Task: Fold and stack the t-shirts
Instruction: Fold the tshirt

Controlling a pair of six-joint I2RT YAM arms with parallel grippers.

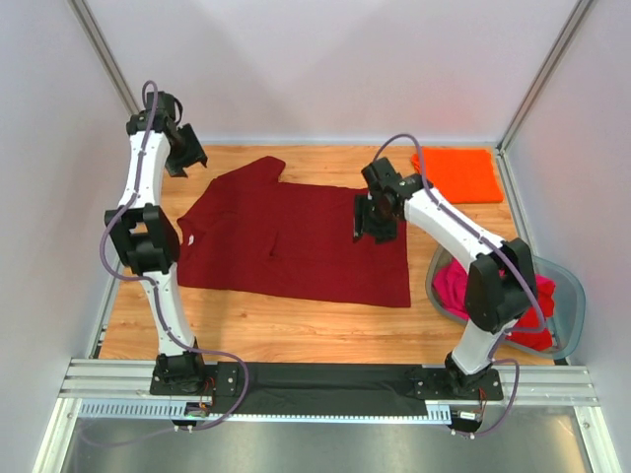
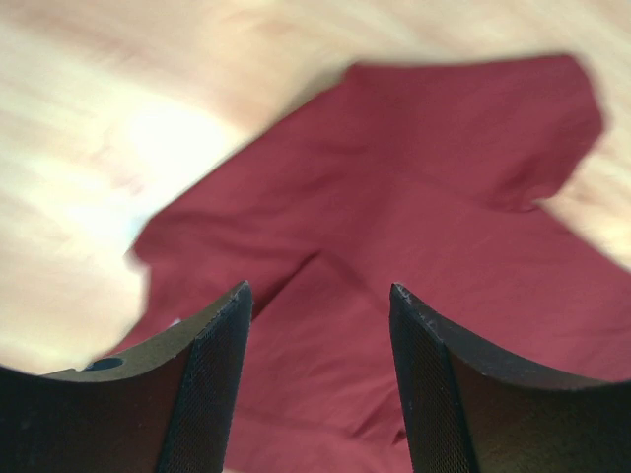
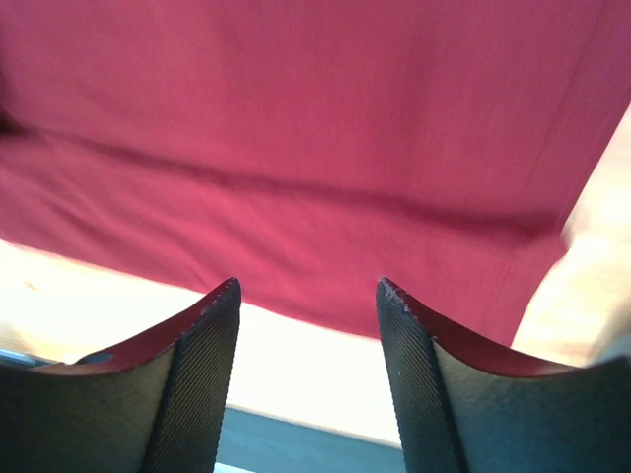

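Observation:
A dark maroon t-shirt (image 1: 296, 241) lies spread flat across the middle of the table, one sleeve pointing to the far left. My left gripper (image 1: 189, 160) hovers open above the table just left of that sleeve; in the left wrist view the sleeve (image 2: 463, 148) shows beyond the open left gripper (image 2: 320, 296). My right gripper (image 1: 368, 227) hangs open over the shirt's right part. The right wrist view has the cloth (image 3: 315, 128) beyond the empty right gripper (image 3: 308, 286). A folded orange t-shirt (image 1: 456, 172) rests at the far right corner.
A grey translucent tub (image 1: 577, 296) stands at the right edge of the table, with a magenta-pink shirt (image 1: 455, 286) and a red one (image 1: 537, 330) bunched inside. White walls close the table on three sides. Bare wood (image 1: 296, 330) runs along the near edge.

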